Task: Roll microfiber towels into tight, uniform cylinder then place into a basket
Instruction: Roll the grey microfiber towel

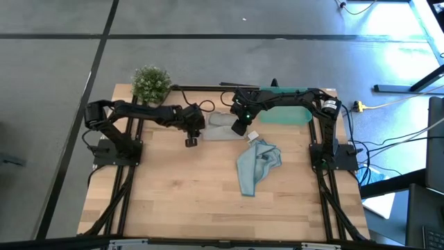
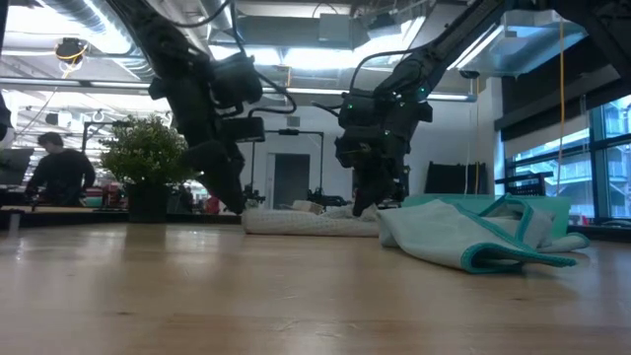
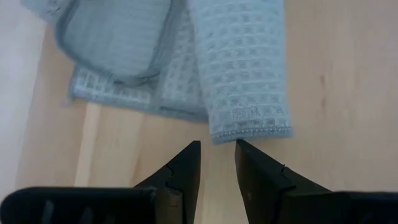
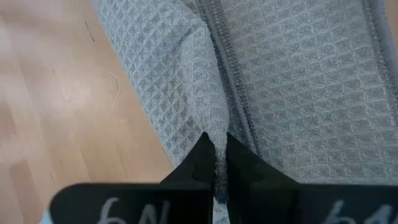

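Observation:
The pale grey-blue microfiber towel [image 1: 223, 127] lies partly rolled on the table at the far middle, with a rolled tube [image 3: 242, 68] beside flatter folds [image 3: 118, 43]. My left gripper [image 3: 217, 152] stands open just off the roll's left end [image 3: 252, 127], touching nothing. My right gripper [image 4: 216, 149] is shut on the same towel's right part. The light blue towel [image 1: 257, 167] lies crumpled on the table right of the middle. The teal basket [image 1: 290, 114] stands at the far right, under the right arm. My right gripper pinches a raised ridge of the grey towel [image 4: 208, 118] between its two fingertips, beside a hemmed edge [image 4: 233, 106]. The fingers slant down from the far right side. The cloth around the pinch lies on the table; how many layers are held I cannot tell.
A small potted plant [image 1: 150, 83] stands at the far left corner. The near half of the wooden table [image 1: 194, 201] is mostly bare wood. People and equipment show in the room behind the table in the low view.

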Robot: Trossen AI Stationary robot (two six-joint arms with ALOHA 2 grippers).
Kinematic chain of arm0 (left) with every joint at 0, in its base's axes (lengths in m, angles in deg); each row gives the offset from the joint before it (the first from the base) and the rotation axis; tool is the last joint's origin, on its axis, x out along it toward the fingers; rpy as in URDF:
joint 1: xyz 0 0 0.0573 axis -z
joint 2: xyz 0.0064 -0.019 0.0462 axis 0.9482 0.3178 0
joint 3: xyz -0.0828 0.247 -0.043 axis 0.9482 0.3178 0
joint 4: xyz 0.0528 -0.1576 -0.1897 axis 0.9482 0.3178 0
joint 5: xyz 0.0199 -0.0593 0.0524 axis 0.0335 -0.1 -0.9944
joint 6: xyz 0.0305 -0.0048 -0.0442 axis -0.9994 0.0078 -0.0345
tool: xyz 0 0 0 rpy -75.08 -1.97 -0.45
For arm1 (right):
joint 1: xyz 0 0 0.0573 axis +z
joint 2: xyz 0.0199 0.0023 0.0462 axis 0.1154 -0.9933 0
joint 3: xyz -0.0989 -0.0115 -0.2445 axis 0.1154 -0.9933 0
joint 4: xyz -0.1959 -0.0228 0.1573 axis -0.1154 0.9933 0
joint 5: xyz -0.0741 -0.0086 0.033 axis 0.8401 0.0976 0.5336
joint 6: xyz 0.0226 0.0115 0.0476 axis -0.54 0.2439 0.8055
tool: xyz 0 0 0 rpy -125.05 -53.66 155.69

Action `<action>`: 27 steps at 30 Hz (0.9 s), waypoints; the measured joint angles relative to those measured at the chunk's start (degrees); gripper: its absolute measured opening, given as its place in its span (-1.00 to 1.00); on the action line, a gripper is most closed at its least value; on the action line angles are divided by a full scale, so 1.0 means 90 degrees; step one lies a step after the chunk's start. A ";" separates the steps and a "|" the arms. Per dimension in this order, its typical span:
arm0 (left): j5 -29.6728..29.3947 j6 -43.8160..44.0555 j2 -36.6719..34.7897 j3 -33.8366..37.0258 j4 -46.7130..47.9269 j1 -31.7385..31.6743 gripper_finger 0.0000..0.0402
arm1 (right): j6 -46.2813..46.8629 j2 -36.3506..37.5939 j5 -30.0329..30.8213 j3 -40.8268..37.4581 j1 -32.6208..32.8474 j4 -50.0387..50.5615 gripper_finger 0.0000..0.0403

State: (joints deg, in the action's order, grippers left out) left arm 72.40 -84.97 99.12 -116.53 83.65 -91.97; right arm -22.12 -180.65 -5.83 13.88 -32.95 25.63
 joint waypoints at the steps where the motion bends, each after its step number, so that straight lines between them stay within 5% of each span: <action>1: 0.0002 -0.0005 0.0000 0.0000 -0.0010 0.0041 -0.52 | -0.0001 0.0000 -0.0001 0.0000 0.0000 0.0000 -0.94; 17: -0.0243 -0.0172 0.0410 -0.0021 -0.0353 0.0420 -0.55 | 0.0016 0.0000 0.0001 0.0000 0.0000 -0.0136 -0.94; 24: -0.0086 -0.0168 0.0364 -0.0480 -0.0347 0.0280 -0.94 | 0.0016 0.0000 0.0004 0.0002 0.0018 -0.0017 -0.94; 27: 0.0027 -0.0172 0.0364 -0.0700 -0.0359 0.0168 -0.96 | 0.0009 0.0005 0.0013 0.0002 0.0049 0.0159 -0.94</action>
State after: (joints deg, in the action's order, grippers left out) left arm 72.64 -86.53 102.40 -122.83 80.42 -90.46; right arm -22.04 -180.61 -5.71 13.90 -32.51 27.06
